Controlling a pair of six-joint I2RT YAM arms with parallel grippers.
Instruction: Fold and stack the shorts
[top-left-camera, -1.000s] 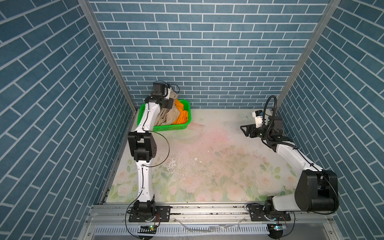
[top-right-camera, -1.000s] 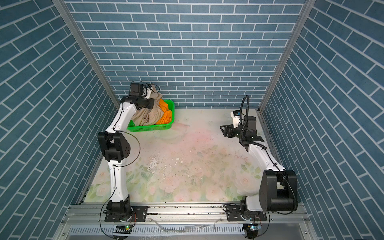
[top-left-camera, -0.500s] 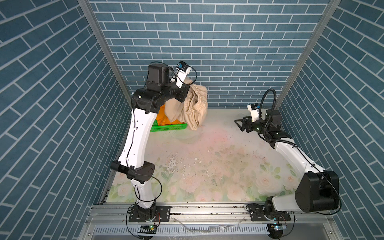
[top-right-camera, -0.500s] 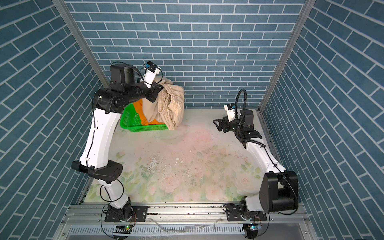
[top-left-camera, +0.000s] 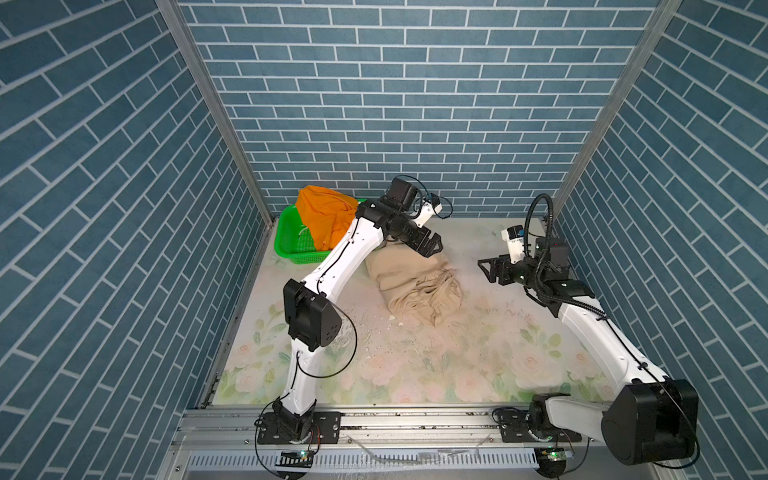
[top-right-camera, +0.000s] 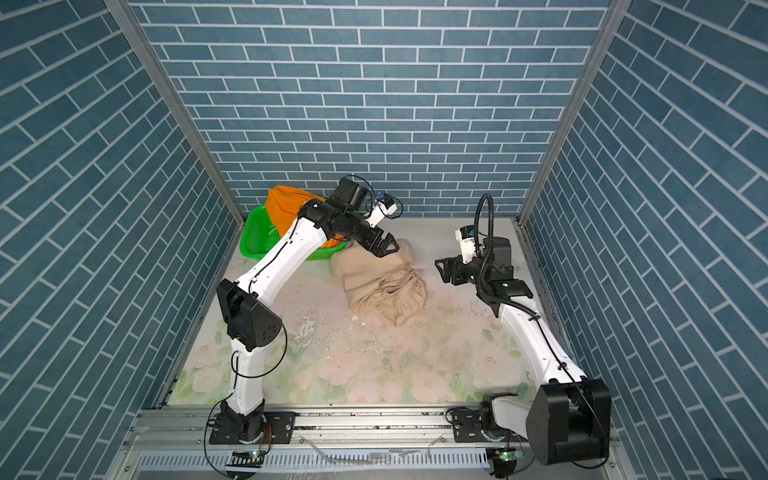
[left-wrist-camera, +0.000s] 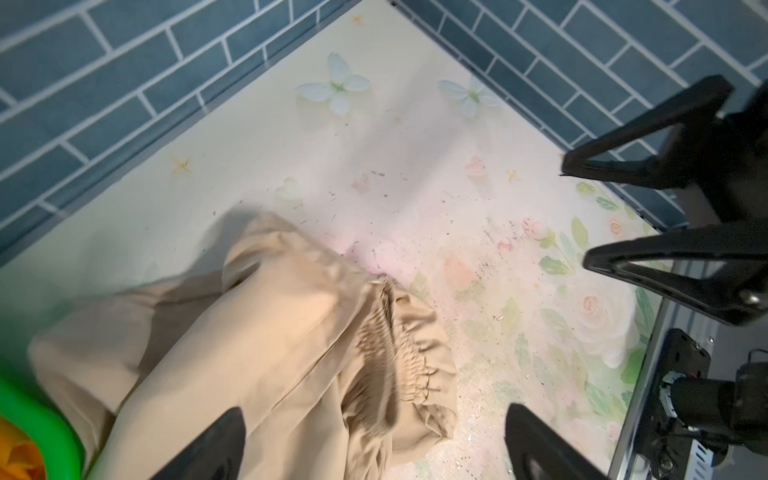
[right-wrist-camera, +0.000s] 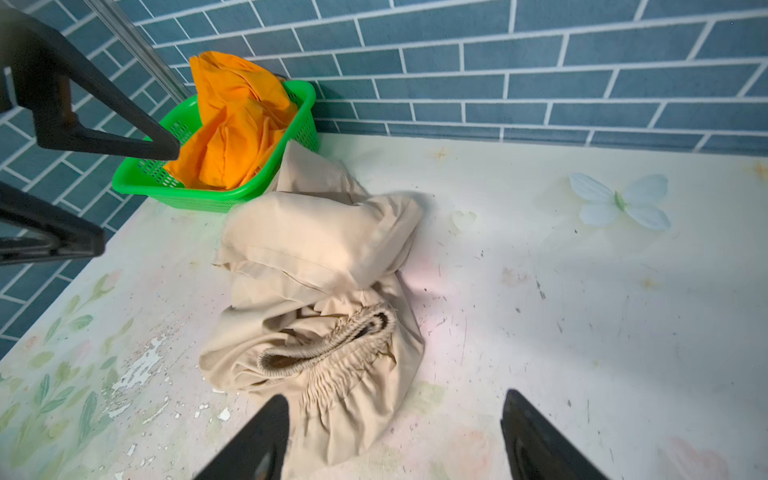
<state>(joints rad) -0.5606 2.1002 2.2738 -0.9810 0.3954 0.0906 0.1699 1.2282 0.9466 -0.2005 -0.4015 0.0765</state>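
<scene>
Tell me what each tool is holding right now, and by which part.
Nothing is held. The left tool hangs open above the beige shorts; the right tool is open, apart from them.

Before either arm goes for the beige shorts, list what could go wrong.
1. The beige shorts lie in a crumpled heap with the waistband bunched; a pinch may catch several layers.
2. The left gripper and right gripper, both open, sit close to the heap; reaching together, they might collide.
3. The heap's edge meets the green basket, with the orange shorts piled above its rim; dragging could tip it.
</scene>
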